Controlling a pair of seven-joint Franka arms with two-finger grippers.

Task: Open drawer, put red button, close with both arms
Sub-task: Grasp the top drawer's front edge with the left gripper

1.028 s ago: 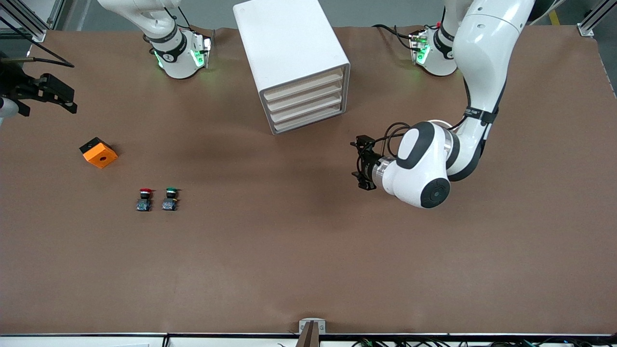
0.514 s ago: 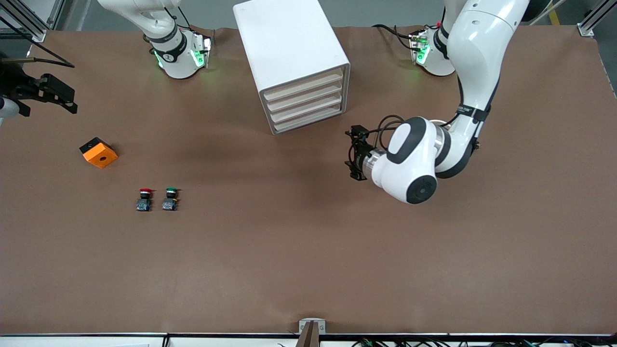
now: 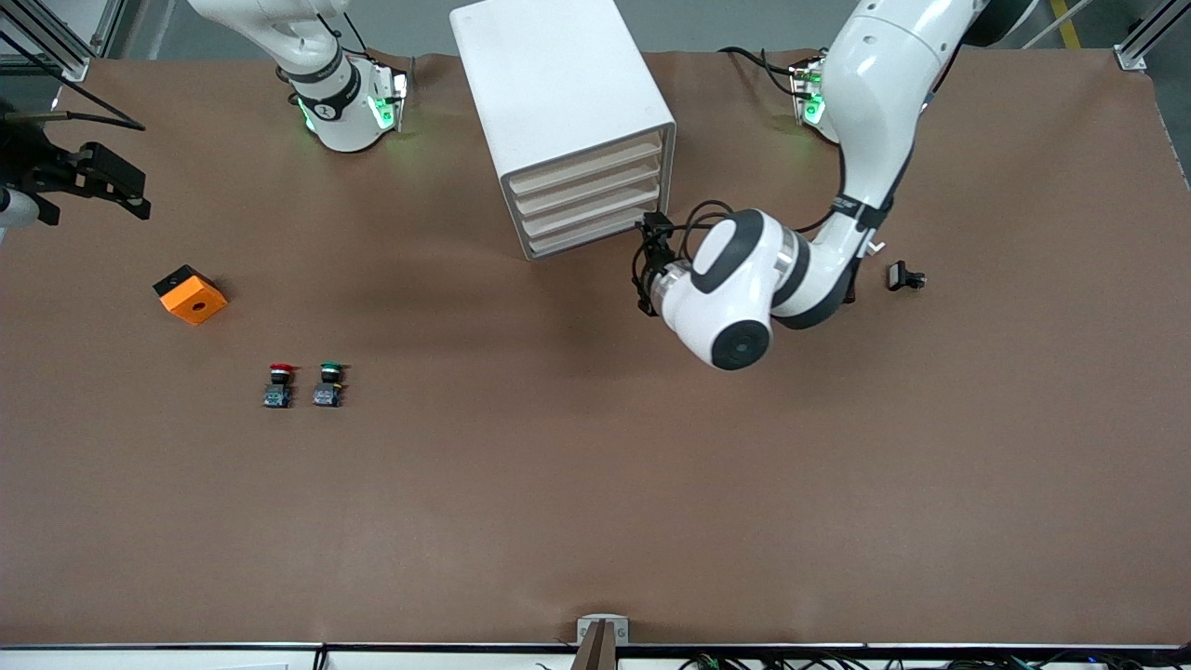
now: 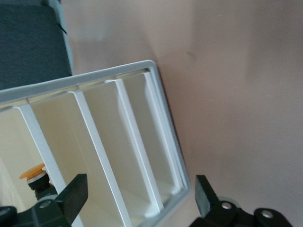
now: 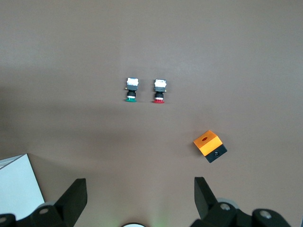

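Since the table (image 3: 595,521) is wide and mostly bare, there is plenty of room to move. Its edges lie well apart from everything that matters.

The cabinet (image 3: 558,84) stands between the two arm bases, with open shelf compartments. It looks like light, stiff plastic, so a pull on one shelf may drag the whole box along unless it is braced.

The left gripper (image 3: 645,265), jaws wide, is well above the table and just beside the shelves, at the stack's corner toward the left arm's end. I cannot tell if it touches. Each compartment looks open and deep. The lip along its edge seems the only hold, and a pinch there could slip.

The right gripper (image 3: 93,181) waits with jaws wide over the table's edge at the right arm's end.

An orange block (image 3: 191,295) lies near it, farther from the camera than the buttons. The red button (image 3: 278,384) sits toward the right arm's end, well apart from the cabinet. It is probably light and hard, and its round cap is likely to slip, so the squarer base is the better hold. The green button (image 3: 327,383) is just beside it, leaving little room for a finger between them.
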